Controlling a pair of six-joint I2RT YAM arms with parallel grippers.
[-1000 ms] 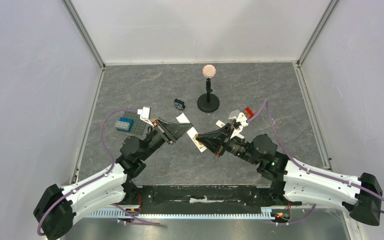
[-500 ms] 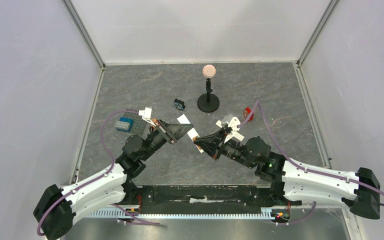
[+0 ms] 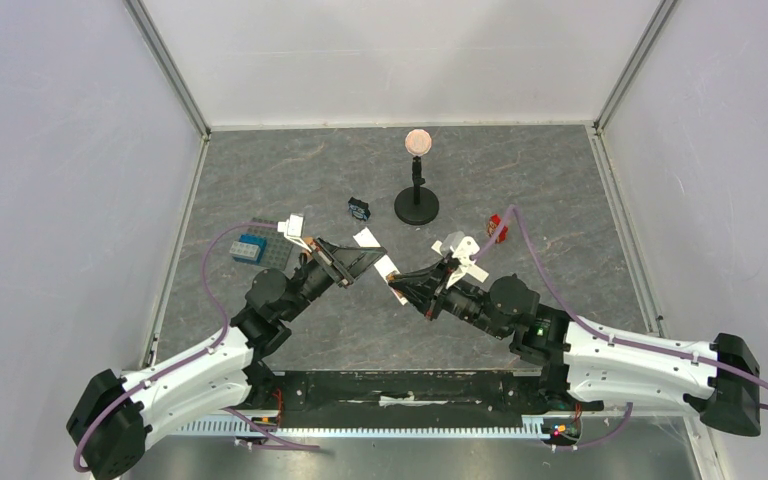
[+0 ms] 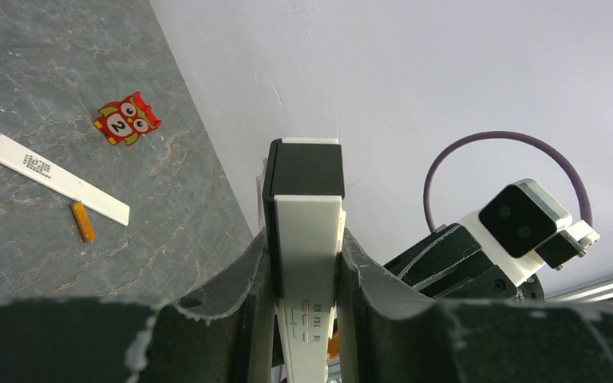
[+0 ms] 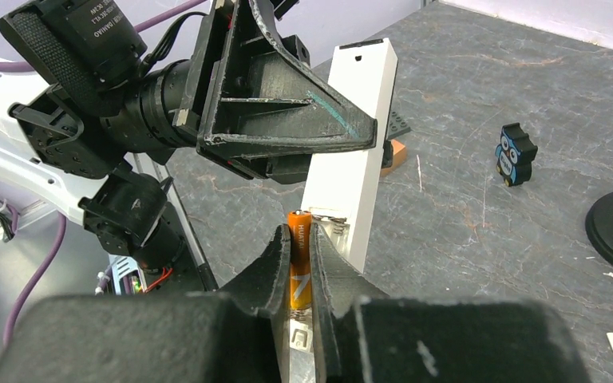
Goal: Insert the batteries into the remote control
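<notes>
My left gripper (image 4: 303,267) is shut on the remote control (image 4: 304,231), a white bar with a black end, held off the table. In the right wrist view the remote control (image 5: 357,144) stands tilted, its open battery bay and spring (image 5: 334,226) facing me. My right gripper (image 5: 300,239) is shut on an orange battery (image 5: 299,275), whose tip sits just left of the bay's upper end; whether they touch I cannot tell. Another battery (image 4: 83,221) lies on the table. From above, the left gripper (image 3: 360,262) and the right gripper (image 3: 400,285) meet mid-table.
A white strip (image 4: 60,178) lies beside the loose battery, with a red owl tile (image 4: 127,121) farther out. A black stand (image 3: 417,205), a blue owl figure (image 3: 359,208) and a blue brick on a grey plate (image 3: 251,247) sit behind the arms.
My right gripper has turned a little with the battery. The left arm and the remote have stayed still.
</notes>
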